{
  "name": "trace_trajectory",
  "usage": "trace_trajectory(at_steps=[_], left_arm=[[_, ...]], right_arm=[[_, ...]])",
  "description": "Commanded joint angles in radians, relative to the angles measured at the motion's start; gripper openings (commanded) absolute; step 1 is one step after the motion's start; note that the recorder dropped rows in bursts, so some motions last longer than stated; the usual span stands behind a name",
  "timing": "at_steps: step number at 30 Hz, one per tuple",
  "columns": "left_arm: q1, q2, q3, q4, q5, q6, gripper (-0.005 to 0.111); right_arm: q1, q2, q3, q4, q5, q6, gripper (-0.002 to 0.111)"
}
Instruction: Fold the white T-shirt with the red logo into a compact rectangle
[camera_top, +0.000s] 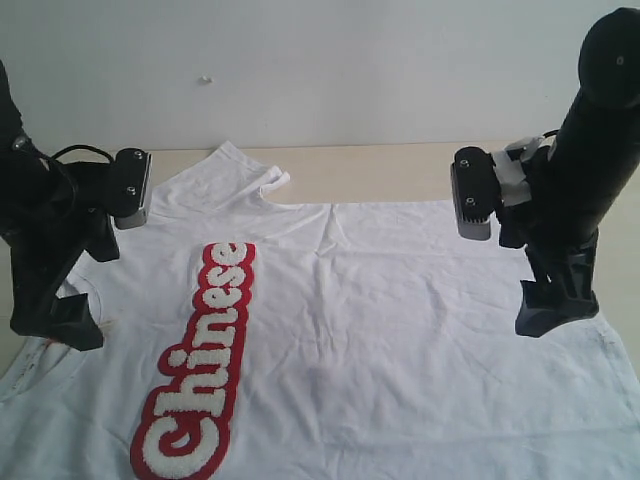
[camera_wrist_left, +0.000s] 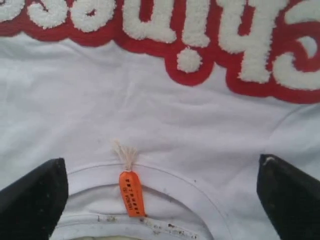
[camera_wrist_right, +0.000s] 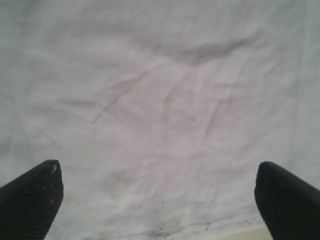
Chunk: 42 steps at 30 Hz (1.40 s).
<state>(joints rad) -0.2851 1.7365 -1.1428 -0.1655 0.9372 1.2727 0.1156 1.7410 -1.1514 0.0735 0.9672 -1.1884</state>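
White T-shirt (camera_top: 400, 320) lies spread flat on the counter (camera_top: 400, 165), with the red logo (camera_top: 195, 370) facing up along its left part in the exterior view. The left jaws stand wide apart above the collar (camera_wrist_left: 175, 192) and its orange tag (camera_wrist_left: 131, 194), holding nothing. The right jaws are likewise spread wide over plain white cloth near the shirt's edge, empty.

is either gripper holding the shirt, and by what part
Nothing is held: the left gripper and right gripper are both open over the white T-shirt, no cloth pinched.
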Motion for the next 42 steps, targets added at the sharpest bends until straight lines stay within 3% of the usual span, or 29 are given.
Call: trace_trajectory(at_steps=[1,6,12,22,27,42], left_arm=[[-0.004,0.004,0.004,0.109,-0.002,-0.007,0.105],[-0.004,0.019,0.007,0.327,-0.002,0.005,0.105],[-0.002,0.091,0.007,0.434,-0.032,0.012,0.105],[0.061,0.175,0.007,0.423,-0.117,0.035,0.105],[0.101,0.191,0.007,0.305,-0.115,0.123,0.105],[0.102,0.253,0.005,0.252,-0.121,0.188,0.105]], right_arm=[[0.001,0.004,-0.005,-0.108,-0.014,-0.013,0.105],[-0.001,0.009,-0.005,-0.135,-0.039,-0.095,0.105],[-0.001,0.037,-0.005,-0.135,-0.087,-0.135,0.105],[-0.094,0.111,-0.005,-0.111,-0.128,-0.180,0.105],[-0.104,0.113,-0.005,-0.068,-0.167,-0.230,0.105],[-0.104,0.147,-0.005,-0.046,-0.178,-0.249,0.105]])
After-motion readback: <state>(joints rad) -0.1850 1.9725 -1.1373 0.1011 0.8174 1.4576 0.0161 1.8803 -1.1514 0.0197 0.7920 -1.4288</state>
